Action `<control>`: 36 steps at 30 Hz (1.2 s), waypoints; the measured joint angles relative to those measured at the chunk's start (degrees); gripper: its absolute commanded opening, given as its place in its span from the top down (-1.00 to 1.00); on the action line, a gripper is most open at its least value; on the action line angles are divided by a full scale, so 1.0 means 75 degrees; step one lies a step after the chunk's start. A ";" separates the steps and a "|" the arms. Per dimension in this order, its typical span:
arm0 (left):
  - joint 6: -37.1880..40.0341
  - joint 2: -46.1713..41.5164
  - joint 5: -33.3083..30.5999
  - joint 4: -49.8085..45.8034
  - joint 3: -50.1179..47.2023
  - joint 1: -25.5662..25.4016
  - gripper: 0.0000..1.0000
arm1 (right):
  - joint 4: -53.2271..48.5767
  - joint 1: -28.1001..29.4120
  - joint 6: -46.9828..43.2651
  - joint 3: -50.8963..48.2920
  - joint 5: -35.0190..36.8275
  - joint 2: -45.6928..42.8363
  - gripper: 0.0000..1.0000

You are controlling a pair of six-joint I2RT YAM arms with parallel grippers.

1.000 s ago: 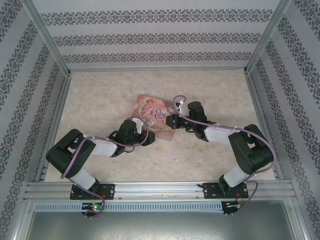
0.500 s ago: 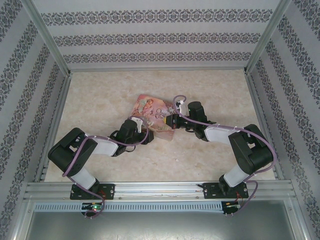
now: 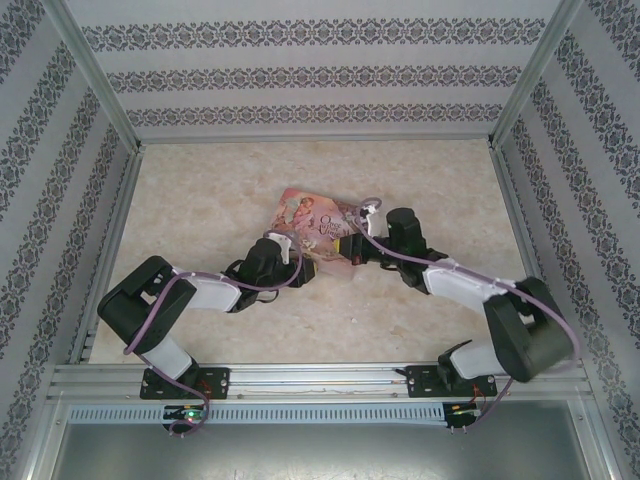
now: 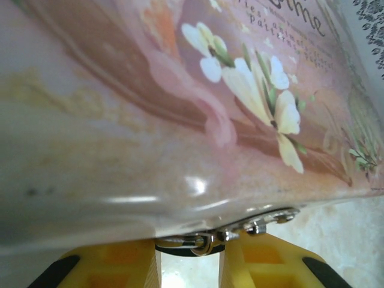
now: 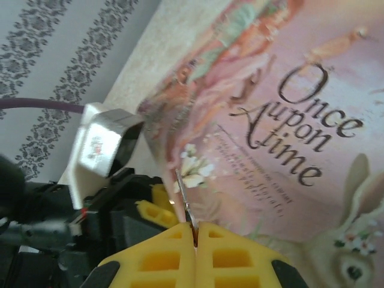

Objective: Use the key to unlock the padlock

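Right gripper (image 5: 195, 229): yellow fingers (image 5: 162, 258) pressed together, pinching the key (image 5: 182, 195), a thin silvery blade that stands edge-on out of the seam between the tips. Position: at the near right corner of the tin (image 3: 312, 222), reaching in from the right side of the worktop (image 3: 200, 190).

Left gripper (image 4: 189, 255): fingers stand a narrow gap apart, tips up against the tin's near rim. Silvery metal spans the gap at the tips; whether the fingers clamp it or merely flank it cannot be told. From the right wrist, one of these fingers shows just beyond the key.

Padlock (image 4: 201, 242): seen from the left wrist as a small silvery loop with a dark ring under it, at the tin's rim directly between the left fingertips. More bright metal fittings sit just to its right on the same rim. Body colour not discernible.

Tin: pink, illustrated with figures, white flowers, a rabbit and the words "Once upon a time". Lies about the middle of the worktop, askew to its edges. Both grippers meet its near side, one from the left and one from the right, near each other.

Worktop: pale, marbled; aluminium rail (image 3: 320, 375) along the near edge.
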 measured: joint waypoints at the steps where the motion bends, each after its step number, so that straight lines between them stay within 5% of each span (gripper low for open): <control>1: -0.0096 -0.0032 0.0015 -0.0026 0.0006 0.0000 0.51 | -0.0029 0.0015 -0.0137 -0.0119 0.0015 -0.0321 1.00; 8: -0.0656 -0.0510 0.0178 -0.0393 0.0009 -0.0035 0.57 | -0.0391 0.0708 -0.0985 -0.1215 0.0624 -0.2334 1.00; 16: -0.1384 -0.0988 0.0568 -0.0720 0.0006 -0.0038 0.57 | -0.0682 0.2474 -0.1853 -0.2681 0.2623 -0.3829 1.00; 25: -0.1821 -0.1145 0.1023 -0.1180 0.0195 -0.0038 0.57 | -0.0399 0.3337 -0.2667 -0.3229 0.4401 -0.3736 1.00; 36: -0.2052 -0.1172 0.1314 -0.1571 0.0490 -0.0038 0.56 | 0.0921 0.3550 -0.3171 -0.3226 0.4922 -0.2381 1.00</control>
